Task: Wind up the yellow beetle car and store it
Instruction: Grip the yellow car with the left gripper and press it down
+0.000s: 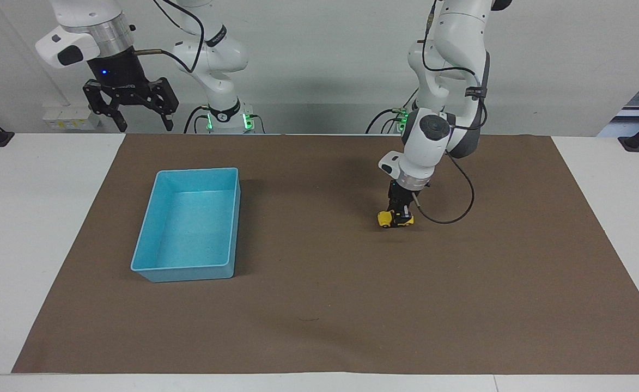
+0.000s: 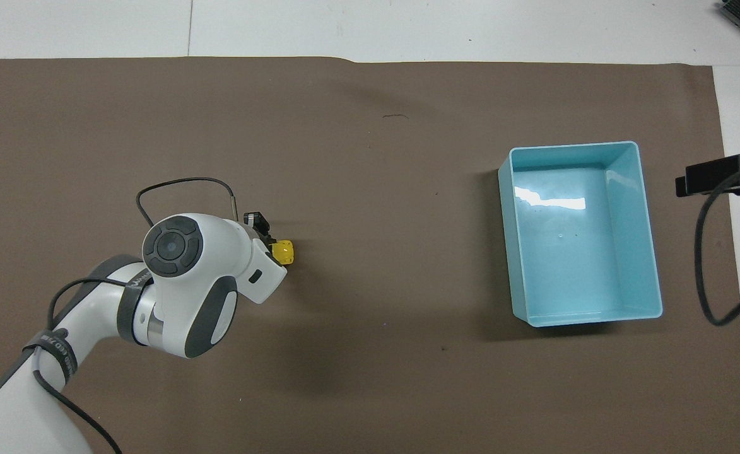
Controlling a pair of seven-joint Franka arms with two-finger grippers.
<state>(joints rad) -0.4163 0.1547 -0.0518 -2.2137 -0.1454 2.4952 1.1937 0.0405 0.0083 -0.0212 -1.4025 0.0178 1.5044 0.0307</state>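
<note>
Left gripper [image 1: 398, 213]: my jaws are clamped on the car [image 1: 394, 219], its wheels on the brown mat [image 1: 319, 305].
Right gripper [image 1: 130, 111]: spread wide, waiting, holding nothing.
Heading: in the overhead view the bin [image 2: 652, 252] lies at 3 o'clock from my car, well apart; its long axis points to 12 o'clock.
Car's look: tiny, bright yellow, rounded, black wheels.

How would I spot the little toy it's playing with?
Start at the brown mat covering the table. The left arm's claw is clamped on the yellow beetle car, toward that arm's end. It is tiny and bright yellow, unlike the big light blue bin.
</note>
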